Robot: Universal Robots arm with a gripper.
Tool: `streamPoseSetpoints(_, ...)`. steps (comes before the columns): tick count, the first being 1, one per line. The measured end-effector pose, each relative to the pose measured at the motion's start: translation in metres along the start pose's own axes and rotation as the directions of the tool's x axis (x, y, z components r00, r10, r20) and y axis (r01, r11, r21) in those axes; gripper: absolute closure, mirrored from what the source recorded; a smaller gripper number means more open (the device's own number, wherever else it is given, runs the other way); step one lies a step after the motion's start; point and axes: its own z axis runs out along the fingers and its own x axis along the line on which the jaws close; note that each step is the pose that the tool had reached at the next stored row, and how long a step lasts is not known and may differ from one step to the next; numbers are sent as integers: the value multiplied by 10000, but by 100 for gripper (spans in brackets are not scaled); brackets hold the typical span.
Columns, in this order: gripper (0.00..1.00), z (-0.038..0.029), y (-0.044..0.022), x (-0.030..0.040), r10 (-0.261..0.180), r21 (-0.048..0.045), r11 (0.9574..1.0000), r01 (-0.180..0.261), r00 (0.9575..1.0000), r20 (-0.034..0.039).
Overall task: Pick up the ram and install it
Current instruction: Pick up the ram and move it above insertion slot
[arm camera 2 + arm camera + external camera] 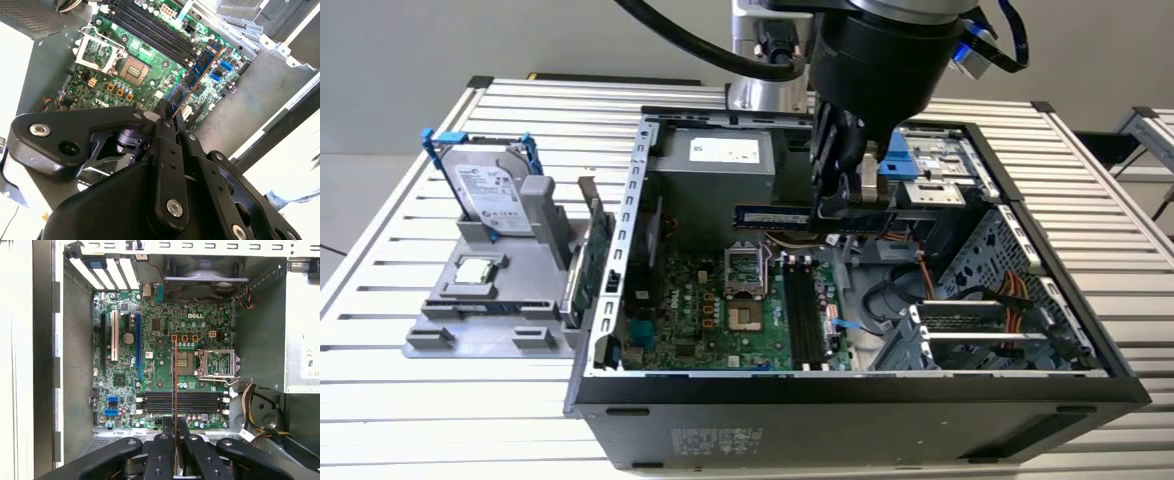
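Your fingers (164,452) are pinching the ram (774,215) tight near its middle, hanging it over the motherboard (150,355) inside the open case (854,400). It is lying crosswise to the memory slots (182,402), so pressing down like this risks jamming or cracking it.

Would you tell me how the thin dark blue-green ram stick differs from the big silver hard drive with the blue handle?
The ram is a narrow strip; the hard drive is a broad slab. The ram hangs level over the green motherboard, clamped in the black gripper; the hard drive stands upright in a grey holder outside the open computer case. Neither is mounted in the case.
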Motion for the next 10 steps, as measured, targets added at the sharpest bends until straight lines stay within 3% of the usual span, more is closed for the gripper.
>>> streamPoseSetpoints(10,100,0,-30,-52,-1,0,10000,1,10000,0)
